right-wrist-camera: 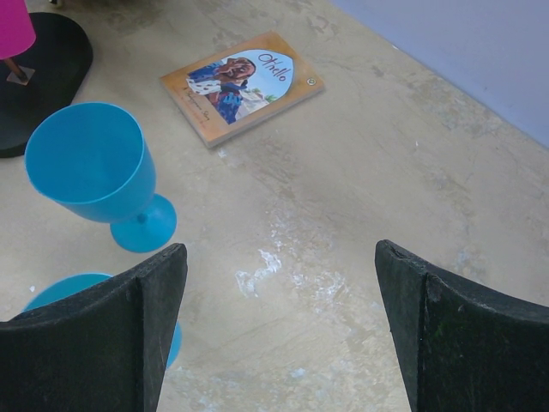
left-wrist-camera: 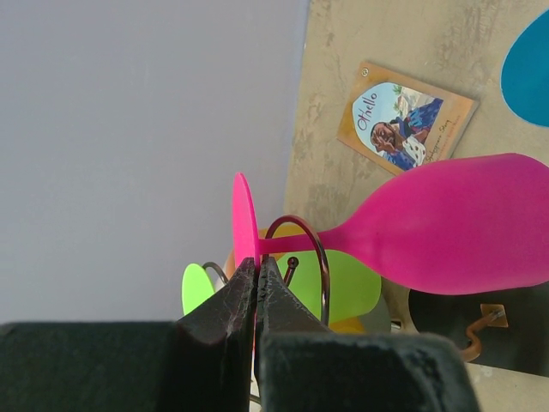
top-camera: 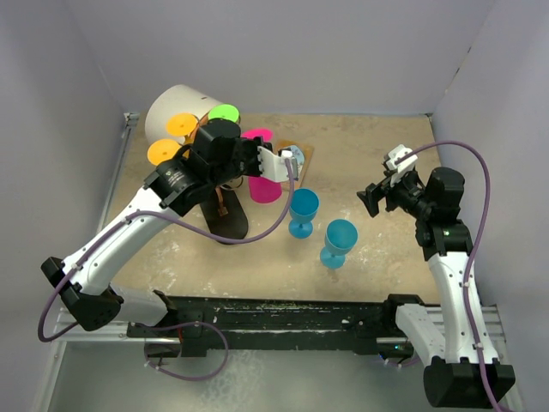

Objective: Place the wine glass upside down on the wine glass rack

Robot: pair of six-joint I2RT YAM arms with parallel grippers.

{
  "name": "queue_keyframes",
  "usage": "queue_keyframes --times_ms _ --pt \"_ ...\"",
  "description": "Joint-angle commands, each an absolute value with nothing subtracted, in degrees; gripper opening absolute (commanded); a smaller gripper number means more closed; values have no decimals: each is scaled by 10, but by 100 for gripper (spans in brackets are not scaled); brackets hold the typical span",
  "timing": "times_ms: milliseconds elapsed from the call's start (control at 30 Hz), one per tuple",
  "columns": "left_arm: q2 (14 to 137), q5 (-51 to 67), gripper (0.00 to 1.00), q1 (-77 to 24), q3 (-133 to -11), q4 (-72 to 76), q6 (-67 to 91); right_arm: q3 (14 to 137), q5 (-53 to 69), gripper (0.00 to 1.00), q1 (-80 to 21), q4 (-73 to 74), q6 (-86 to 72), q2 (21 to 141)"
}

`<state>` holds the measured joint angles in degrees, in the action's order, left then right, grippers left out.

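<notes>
Left pincer [left-wrist-camera: 257,275] clamps the foot of the pink wine glass [left-wrist-camera: 446,227], bowl down, stem at a wire loop on the 3 o'clock side of the wine glass rack [top-camera: 236,225]; my right pincer [right-wrist-camera: 279,249] gapes empty. Nearly done, I judge: seat the foot, release

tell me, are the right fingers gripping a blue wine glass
No, the right fingers stand wide apart with nothing between them, and the blue wine glasses stand off to one side.
</notes>
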<state>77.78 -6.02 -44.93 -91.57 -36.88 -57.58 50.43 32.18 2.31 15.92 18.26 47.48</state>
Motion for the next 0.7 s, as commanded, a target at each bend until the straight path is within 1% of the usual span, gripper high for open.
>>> queue_keyframes --times_ms 0,333,467,567,667 --pt "774 -78 0 -454 -926 -327 -566 505 321 93 26 134 188 467" --pt "773 -112 0 -454 -918 -320 -569 506 319 94 28 145 191 465" --pt "771 -124 0 -453 -912 -319 -573 505 315 96 30 149 182 461" --pt "770 -132 0 -454 -903 -318 -578 502 299 100 32 141 177 459" --pt "769 -138 0 -454 -898 -319 -582 500 288 100 33 133 174 457"
